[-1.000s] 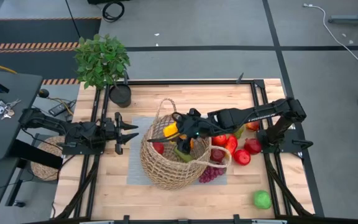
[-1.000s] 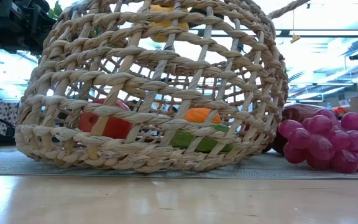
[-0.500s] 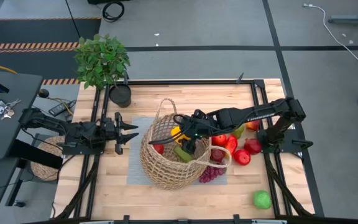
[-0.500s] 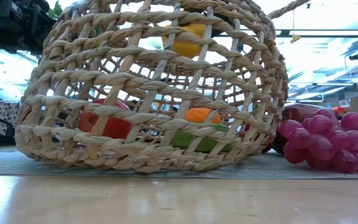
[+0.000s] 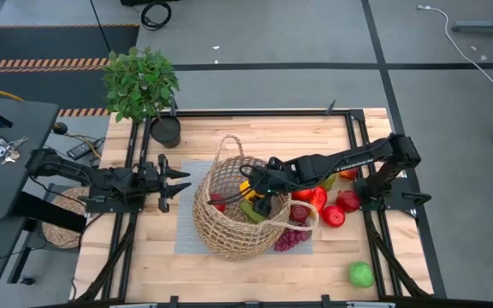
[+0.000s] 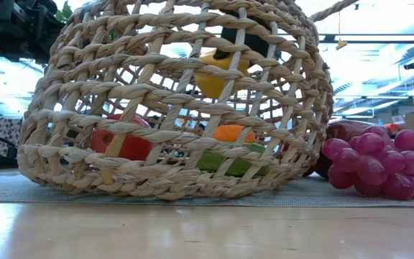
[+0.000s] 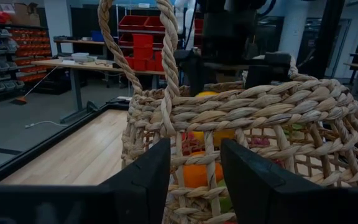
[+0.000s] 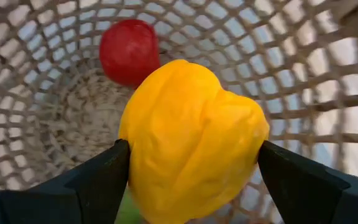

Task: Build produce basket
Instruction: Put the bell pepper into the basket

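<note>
My right gripper (image 8: 188, 165) is reaching down inside the large round tan open-weave wicker basket (image 5: 229, 224), and my two dark fingers (image 8: 98, 180) pinch a lumpy yellow pepper (image 8: 191, 140) from either side. The yellow piece hangs in the upper half of the basket, above the things already lying on its bottom. Seen level through the weave, the yellow pepper (image 6: 218, 72) sits under my dark gripper, with a red apple (image 6: 124, 144), an orange round fruit (image 6: 233, 134) and a long green vegetable (image 6: 228, 162) lying on the basket floor. From my right wrist I also see the red apple (image 8: 129, 51) on the woven bottom beyond the pepper.

The basket stands on a grey mat (image 5: 187, 231) in the middle of the pale wooden table (image 5: 255, 137). Just beside it on my right side lie more produce: red apples (image 5: 339, 208), a red pepper (image 5: 315, 198) and a purple grape bunch (image 5: 289, 239). A green apple (image 5: 360, 275) lies well apart, near the table's near edge.

My left gripper (image 5: 171, 181) hovers just beside the basket's left wall, its fingers (image 7: 145, 183) spread and holding nothing, pointing at the weave under a rope loop handle (image 7: 163, 56). A leafy green potted plant (image 5: 142, 85) stands at the far left corner.
</note>
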